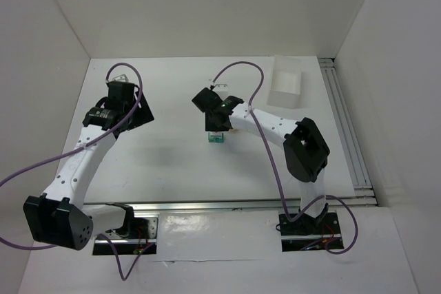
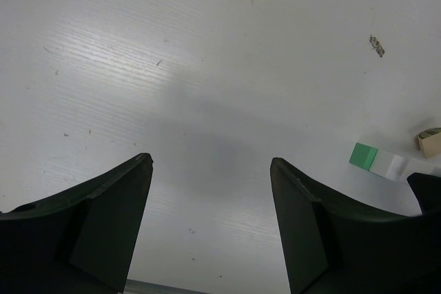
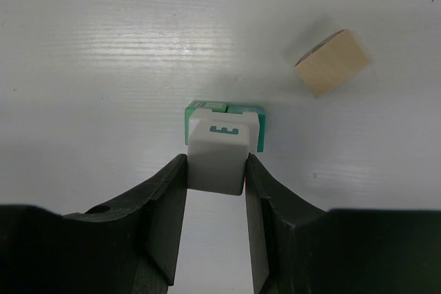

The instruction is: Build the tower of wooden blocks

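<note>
My right gripper (image 3: 215,170) is shut on a white cube (image 3: 219,149) with a teal letter E on its top face. The cube is directly over another white block, which stands on a teal-green block (image 3: 227,107) on the table, covering most of it; I cannot tell whether they touch. A pale tan rounded block (image 3: 332,63) lies loose on the table to the right of them. From above, the right gripper (image 1: 217,129) hides the white cube and only the teal block (image 1: 217,140) shows. My left gripper (image 2: 211,162) is open over bare table, far left of the green block (image 2: 363,155).
A clear rectangular plastic tray (image 1: 286,82) stands at the back right. Metal rails run along the table's right side (image 1: 344,129) and near edge (image 1: 227,206). White walls close in the table on the left, back and right.
</note>
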Action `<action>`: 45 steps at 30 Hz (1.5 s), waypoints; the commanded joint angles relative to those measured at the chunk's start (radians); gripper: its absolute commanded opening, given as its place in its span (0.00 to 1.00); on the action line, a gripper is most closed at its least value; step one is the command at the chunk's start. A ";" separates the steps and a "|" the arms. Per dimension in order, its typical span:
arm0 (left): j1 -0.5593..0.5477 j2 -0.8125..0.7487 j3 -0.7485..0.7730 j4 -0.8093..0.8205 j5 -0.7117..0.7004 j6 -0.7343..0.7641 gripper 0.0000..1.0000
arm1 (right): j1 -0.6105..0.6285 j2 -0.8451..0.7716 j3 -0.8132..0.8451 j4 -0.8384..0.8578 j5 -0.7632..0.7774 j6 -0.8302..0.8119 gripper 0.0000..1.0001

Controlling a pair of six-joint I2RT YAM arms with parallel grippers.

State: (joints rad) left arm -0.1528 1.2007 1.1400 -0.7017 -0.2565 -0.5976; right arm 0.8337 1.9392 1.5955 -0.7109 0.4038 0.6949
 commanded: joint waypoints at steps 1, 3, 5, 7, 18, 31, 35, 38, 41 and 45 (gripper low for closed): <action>0.006 -0.026 -0.003 0.021 0.003 0.019 0.82 | 0.010 0.015 0.004 0.005 0.010 0.009 0.32; 0.006 -0.026 -0.003 0.021 0.003 0.019 0.82 | 0.010 0.024 0.004 0.005 0.001 0.000 0.32; 0.006 -0.026 -0.003 0.021 0.003 0.019 0.82 | 0.010 0.024 0.004 0.005 0.001 0.000 0.32; 0.006 -0.026 -0.003 0.021 0.003 0.019 0.82 | 0.010 0.024 0.004 0.005 0.001 0.000 0.32; 0.006 -0.026 -0.003 0.021 0.003 0.019 0.82 | 0.010 0.024 0.004 0.005 0.001 0.000 0.35; 0.006 -0.026 -0.003 0.021 0.003 0.019 0.82 | 0.010 0.024 0.004 -0.004 0.001 -0.009 0.54; 0.006 -0.026 -0.003 0.021 0.003 0.019 0.82 | 0.010 0.024 0.004 -0.013 0.001 -0.009 0.61; 0.006 -0.026 -0.003 0.021 0.003 0.019 0.82 | 0.010 0.024 0.014 -0.013 0.001 -0.009 0.68; 0.006 -0.026 -0.003 0.021 0.003 0.019 0.82 | 0.010 0.024 0.037 -0.024 0.010 -0.020 0.73; 0.006 -0.026 -0.003 0.021 0.003 0.019 0.82 | 0.010 0.015 0.099 -0.045 0.041 -0.044 0.79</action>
State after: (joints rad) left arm -0.1528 1.2007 1.1400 -0.7021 -0.2565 -0.5976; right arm 0.8337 1.9640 1.6218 -0.7341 0.4015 0.6693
